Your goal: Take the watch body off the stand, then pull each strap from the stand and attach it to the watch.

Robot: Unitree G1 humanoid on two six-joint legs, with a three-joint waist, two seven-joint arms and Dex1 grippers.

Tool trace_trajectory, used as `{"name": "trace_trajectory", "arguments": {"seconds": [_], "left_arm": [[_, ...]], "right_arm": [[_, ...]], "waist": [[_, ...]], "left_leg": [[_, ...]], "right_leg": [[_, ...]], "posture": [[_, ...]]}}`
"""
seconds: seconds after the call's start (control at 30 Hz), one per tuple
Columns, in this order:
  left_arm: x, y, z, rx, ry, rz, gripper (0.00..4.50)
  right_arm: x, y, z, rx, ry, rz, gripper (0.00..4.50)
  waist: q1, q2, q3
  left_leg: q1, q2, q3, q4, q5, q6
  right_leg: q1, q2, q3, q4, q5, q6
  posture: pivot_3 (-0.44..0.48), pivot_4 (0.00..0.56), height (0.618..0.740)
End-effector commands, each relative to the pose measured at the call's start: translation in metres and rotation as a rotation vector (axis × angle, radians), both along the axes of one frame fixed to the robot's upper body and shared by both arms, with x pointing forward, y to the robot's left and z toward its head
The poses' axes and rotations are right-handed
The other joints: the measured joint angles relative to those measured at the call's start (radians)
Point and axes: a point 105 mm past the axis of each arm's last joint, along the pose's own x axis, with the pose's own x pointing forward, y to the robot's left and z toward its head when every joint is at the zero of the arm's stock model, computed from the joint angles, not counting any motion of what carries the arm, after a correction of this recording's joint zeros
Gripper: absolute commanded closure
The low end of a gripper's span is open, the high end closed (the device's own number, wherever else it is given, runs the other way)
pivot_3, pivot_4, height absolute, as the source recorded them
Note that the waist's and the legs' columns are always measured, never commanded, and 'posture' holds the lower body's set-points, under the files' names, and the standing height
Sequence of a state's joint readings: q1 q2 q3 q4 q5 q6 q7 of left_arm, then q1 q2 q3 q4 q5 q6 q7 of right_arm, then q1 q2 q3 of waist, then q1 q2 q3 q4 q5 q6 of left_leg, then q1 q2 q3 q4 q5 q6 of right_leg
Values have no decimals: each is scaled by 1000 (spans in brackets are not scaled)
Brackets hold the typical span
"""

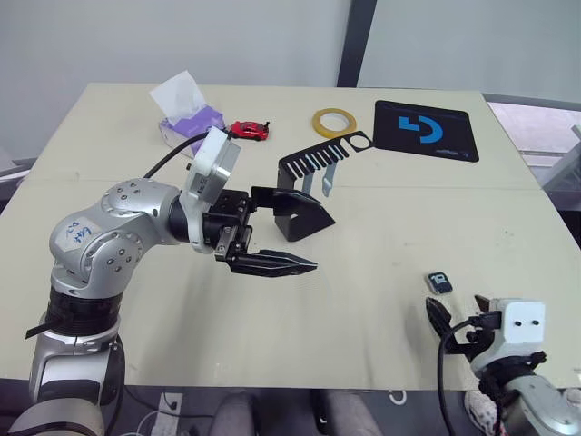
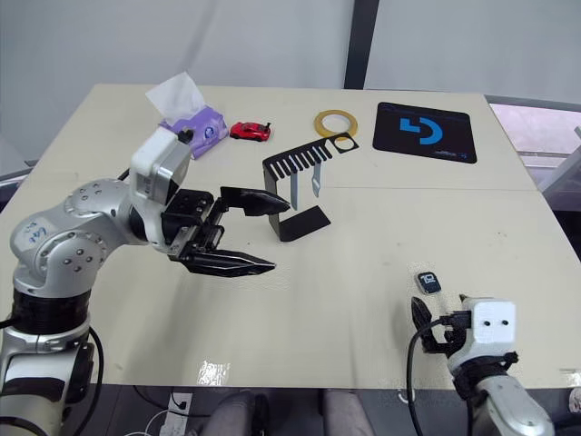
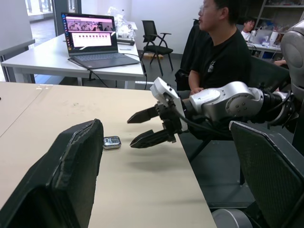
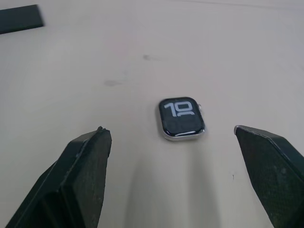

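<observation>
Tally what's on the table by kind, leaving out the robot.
Watch body: 1
Straps: 2, both hanging from the stand
Stand: 1
Yellow tape ring: 1
Red toy car: 1
Tissue pack: 1
Black mouse pad: 1
Total: 8

Watch body (image 4: 181,118) lies flat on the beige worktop (image 4: 142,57), screen up, showing "10". Right gripper (image 4: 175,166) has its jaws spread wide, one black finger (image 4: 78,175) to each side, nearer the camera than the watch and not touching it. The watch sits roughly between them, closer to neither. Black flat piece (image 4: 20,18) at the far corner, well apart.
</observation>
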State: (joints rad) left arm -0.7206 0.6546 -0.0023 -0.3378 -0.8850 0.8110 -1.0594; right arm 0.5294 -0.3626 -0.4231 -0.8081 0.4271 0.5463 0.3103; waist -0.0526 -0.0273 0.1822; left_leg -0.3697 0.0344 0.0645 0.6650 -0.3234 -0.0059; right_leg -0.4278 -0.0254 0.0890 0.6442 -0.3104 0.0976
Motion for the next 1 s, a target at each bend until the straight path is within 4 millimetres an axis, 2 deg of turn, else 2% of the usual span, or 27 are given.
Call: {"name": "trace_trajectory", "arguments": {"seconds": [0.03,0.17,0.33,0.47,0.57,0.8,0.9,1.0], "left_arm": [[3,1,1,-17,-28,23,0],[6,2,-2,-25,-39,53,0],[7,7,-3,-29,-40,93,0],[7,16,-7,-30,-31,171,0],[11,28,-13,-49,-7,300,0],[3,53,-39,-74,50,615,0],[4,50,-48,-79,47,722,0],[9,41,-56,-67,49,792,0]], "right_arm": [[-11,-7,26,-54,-26,91,98],[-19,-34,41,-57,-10,135,98],[-30,-48,53,-48,35,255,98],[-27,-50,70,-22,25,359,98],[-17,-34,87,31,-20,476,98],[-1,28,106,74,-76,762,98],[4,50,112,85,-94,847,98],[7,63,115,84,-95,897,98]], "waist": [[2,0,0],[2,0,0],[6,-1,0],[2,-1,0],[-3,-1,1],[4,-2,1],[16,-3,1],[28,-3,1]], "left_leg": [[0,0,0,0,0,0],[0,-1,0,0,0,1],[0,-2,0,0,-1,2],[0,-1,1,0,-1,3],[1,0,1,0,-1,3],[0,2,-2,1,-1,3],[0,0,-2,2,-1,3],[0,-1,-3,2,-1,3]], "right_leg": [[0,0,0,0,0,0],[1,1,0,-1,0,1],[1,1,1,-1,0,1],[2,1,1,-2,0,1],[2,-1,2,-2,0,1],[2,-2,1,-1,0,1],[3,-4,1,-1,0,2],[3,-4,0,-2,1,2]], "posture": [[0,150,738],[0,150,738],[0,150,738],[0,150,738],[0,150,738],[0,150,738],[0,150,738],[0,150,738]]}}
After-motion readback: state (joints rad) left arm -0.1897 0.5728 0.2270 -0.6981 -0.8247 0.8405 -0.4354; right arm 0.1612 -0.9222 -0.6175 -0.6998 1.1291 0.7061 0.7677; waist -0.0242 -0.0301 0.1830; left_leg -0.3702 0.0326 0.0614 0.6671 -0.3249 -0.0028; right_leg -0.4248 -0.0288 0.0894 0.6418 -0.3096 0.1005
